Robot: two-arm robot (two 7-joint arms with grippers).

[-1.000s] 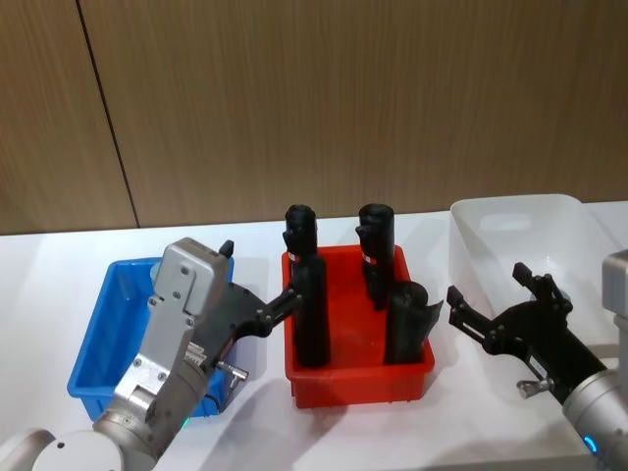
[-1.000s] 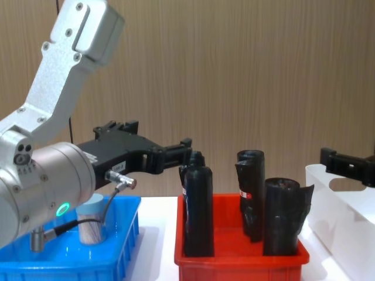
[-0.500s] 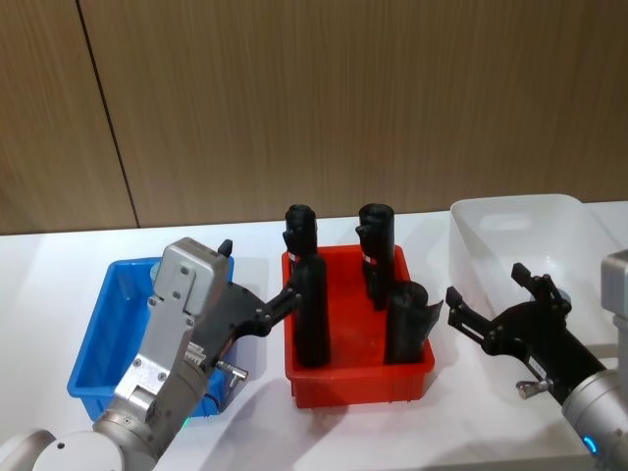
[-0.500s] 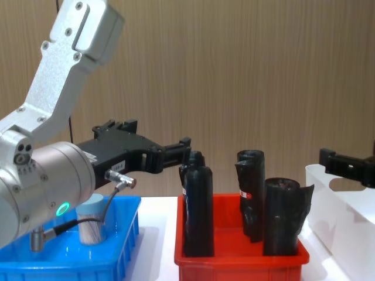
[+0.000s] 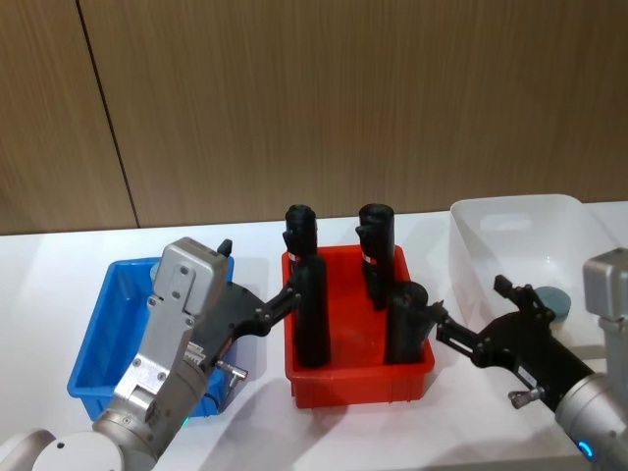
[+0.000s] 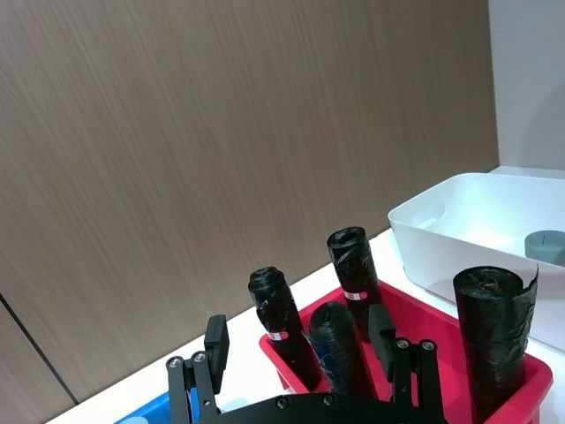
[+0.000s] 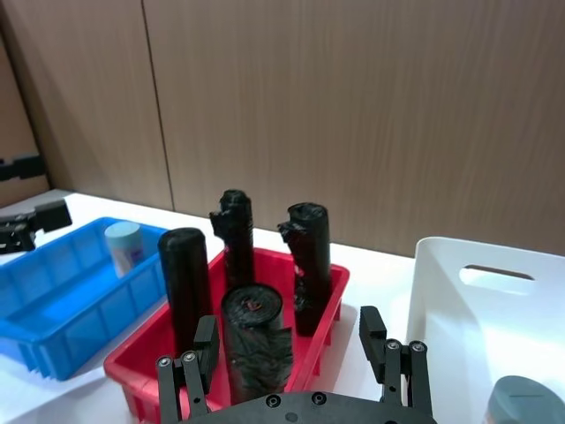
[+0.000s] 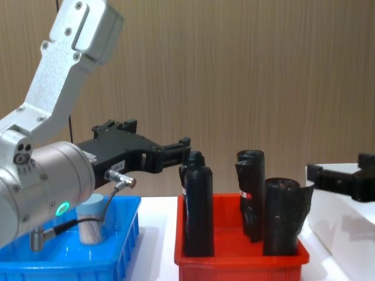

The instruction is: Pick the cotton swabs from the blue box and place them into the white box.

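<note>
One cotton swabs jar (image 8: pixel 91 220) with a pale blue lid stands in the blue box (image 5: pixel 98 334) on the left; it is also the jar (image 7: pixel 124 248) in the right wrist view. Another lidded jar (image 5: pixel 547 296) sits in the white box (image 5: pixel 510 226) on the right. My left gripper (image 5: pixel 257 275) hangs open and empty between the blue box and the red bin, above the jar's height in the chest view. My right gripper (image 5: pixel 471 309) is open and empty between the red bin and the white box (image 7: pixel 441 300).
A red bin (image 5: pixel 358 368) with several tall black wrapped rolls (image 8: pixel 199 211) stands between the two boxes. Both grippers' fingertips are close to its rolls. A wood-panelled wall rises behind the white table.
My right gripper has moved left, off the white box and toward the red bin, uncovering the jar in the white box. The left arm has not moved.
</note>
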